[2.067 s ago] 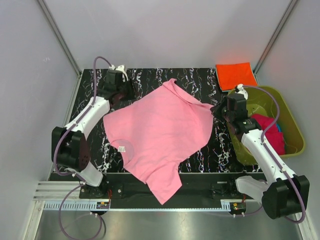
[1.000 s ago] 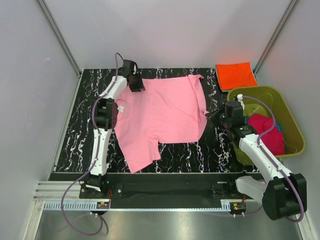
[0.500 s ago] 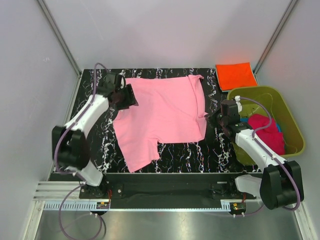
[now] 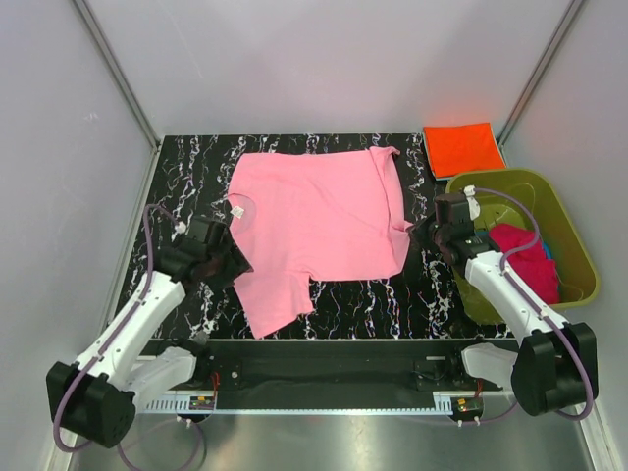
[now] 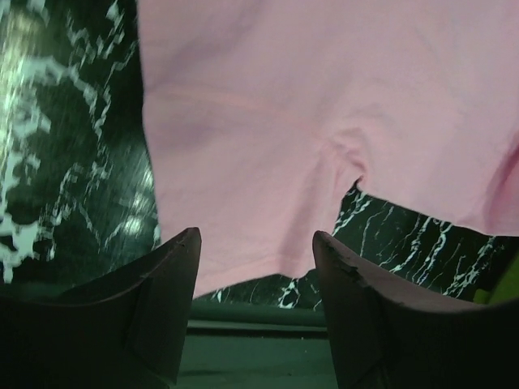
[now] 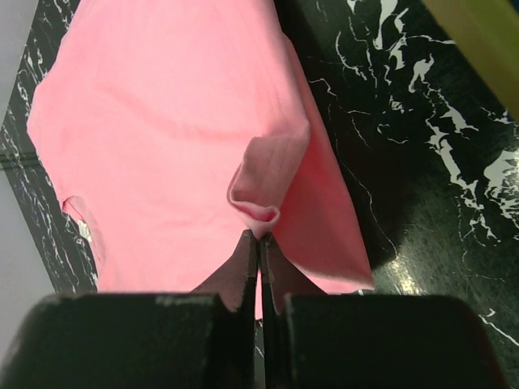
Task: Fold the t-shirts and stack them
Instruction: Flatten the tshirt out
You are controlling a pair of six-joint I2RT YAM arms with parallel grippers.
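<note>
A light pink t-shirt (image 4: 314, 216) lies spread on the black marbled table (image 4: 177, 186), one sleeve pointing at the near edge. My left gripper (image 4: 232, 263) hovers at that sleeve's left side, open and holding nothing. In the left wrist view the left gripper (image 5: 255, 243) frames the pink t-shirt's (image 5: 324, 121) hem between its fingertips (image 5: 182, 251). My right gripper (image 4: 419, 232) is shut on the shirt's right edge. The right wrist view shows the right gripper (image 6: 259, 237) pinching a small raised fold of the pink t-shirt (image 6: 162, 138). A folded orange t-shirt (image 4: 463, 147) lies at the far right corner.
An olive-green tub (image 4: 574, 235) stands at the right of the table, close behind my right arm. It holds a magenta t-shirt (image 4: 525, 263) with a bit of blue cloth (image 4: 547, 251) beside it. The tub's rim (image 6: 486, 32) shows in the right wrist view.
My left gripper has let go of the pink shirt's far left corner, opened, and drawn back to the near left. The shirt now lies mostly flat. My right gripper has kept its hold.
</note>
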